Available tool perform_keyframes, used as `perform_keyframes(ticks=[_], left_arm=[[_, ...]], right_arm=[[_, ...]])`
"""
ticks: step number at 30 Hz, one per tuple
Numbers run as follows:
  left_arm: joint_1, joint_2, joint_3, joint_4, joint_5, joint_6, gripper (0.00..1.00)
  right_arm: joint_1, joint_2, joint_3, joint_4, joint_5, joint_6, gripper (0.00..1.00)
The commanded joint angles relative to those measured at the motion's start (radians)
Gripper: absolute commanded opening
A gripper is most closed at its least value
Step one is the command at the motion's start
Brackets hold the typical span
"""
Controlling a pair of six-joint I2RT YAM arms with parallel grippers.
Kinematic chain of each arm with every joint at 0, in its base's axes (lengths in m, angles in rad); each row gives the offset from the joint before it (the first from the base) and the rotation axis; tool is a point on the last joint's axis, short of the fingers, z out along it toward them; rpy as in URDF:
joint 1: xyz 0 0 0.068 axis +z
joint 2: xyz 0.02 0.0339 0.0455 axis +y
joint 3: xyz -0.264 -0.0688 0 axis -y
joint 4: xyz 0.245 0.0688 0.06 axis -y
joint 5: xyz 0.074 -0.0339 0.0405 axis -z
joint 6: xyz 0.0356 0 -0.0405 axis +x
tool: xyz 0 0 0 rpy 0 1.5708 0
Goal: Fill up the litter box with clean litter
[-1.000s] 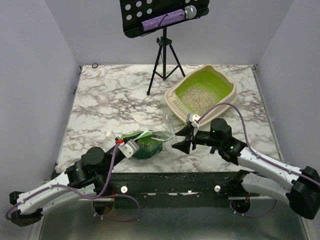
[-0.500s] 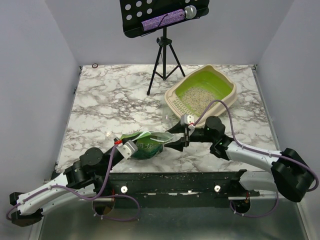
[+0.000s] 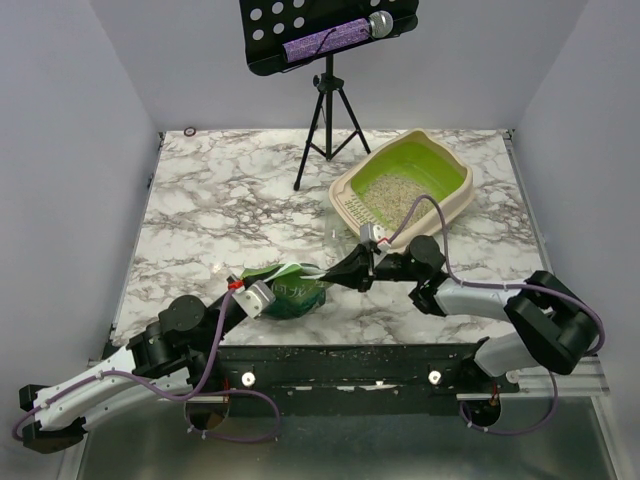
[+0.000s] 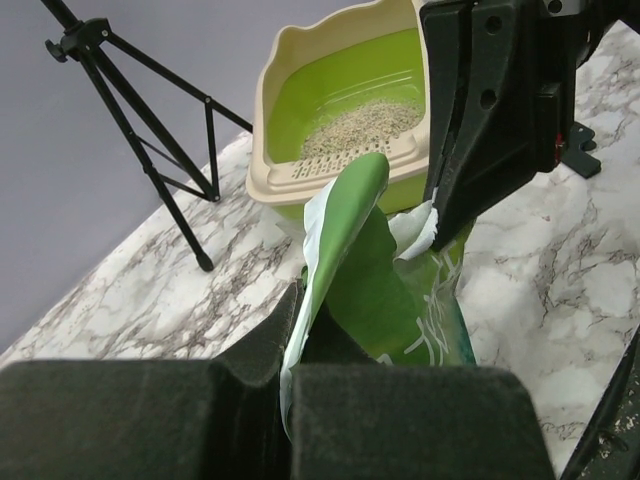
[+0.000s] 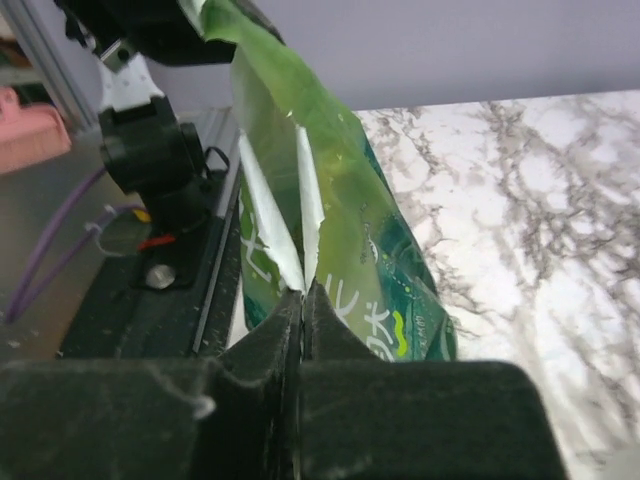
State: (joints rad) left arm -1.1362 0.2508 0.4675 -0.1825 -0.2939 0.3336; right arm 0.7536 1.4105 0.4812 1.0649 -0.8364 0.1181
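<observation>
Grey walls box in my marbled table (image 3: 230, 215). In the last second my right gripper (image 3: 340, 277) moved left across the lower centre of the overhead view and pinched shut on the torn white edge of the green bag (image 3: 295, 292); my left gripper (image 3: 262, 299) stays clamped on the bag's other lip. I judge I can now lift and pour. The litter box (image 3: 402, 187) sits upper right, beige outside, lime inside (slotted strip along its near edge), with pale litter (image 3: 392, 192) thinly covering part of its floor.
</observation>
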Motion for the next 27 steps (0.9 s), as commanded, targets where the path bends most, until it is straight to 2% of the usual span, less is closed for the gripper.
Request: perform_keyframes(ticks=[1, 2, 3, 6, 8, 13, 17, 21, 27], left_arm=[[-0.002, -0.013, 0.025, 0.138, 0.024, 0.015, 0.0], [-0.002, -0.016, 0.026, 0.137, 0.022, 0.016, 0.01], [-0.002, -0.018, 0.031, 0.132, 0.019, 0.015, 0.1], [-0.002, -0.018, 0.068, 0.086, 0.009, -0.017, 0.5], [-0.002, -0.005, 0.103, 0.057, -0.01, -0.044, 0.64], [-0.002, 0.013, 0.16, -0.024, -0.019, -0.119, 0.69], [-0.002, -0.053, 0.1, -0.019, -0.007, -0.169, 0.7], [-0.002, -0.078, 0.036, 0.041, 0.062, -0.179, 0.72], [0.0, 0.048, 0.025, 0.072, 0.157, -0.159, 0.82]], right_arm=[[0.007, 0.041, -0.013, 0.179, -0.012, 0.069, 0.01], [0.007, 0.044, -0.012, 0.184, -0.015, 0.071, 0.01], [0.007, 0.041, -0.015, 0.185, -0.003, 0.069, 0.01], [0.004, -0.008, -0.05, 0.195, 0.08, 0.077, 0.0], [-0.01, -0.069, -0.065, 0.138, 0.114, 0.072, 0.0], [-0.045, -0.299, -0.104, -0.132, 0.247, 0.038, 0.0], [-0.054, -0.491, -0.127, -0.328, 0.345, 0.023, 0.0], [-0.059, -0.632, -0.124, -0.508, 0.362, 0.031, 0.0], [-0.059, -0.82, -0.159, -0.64, 0.355, 0.057, 0.0]])
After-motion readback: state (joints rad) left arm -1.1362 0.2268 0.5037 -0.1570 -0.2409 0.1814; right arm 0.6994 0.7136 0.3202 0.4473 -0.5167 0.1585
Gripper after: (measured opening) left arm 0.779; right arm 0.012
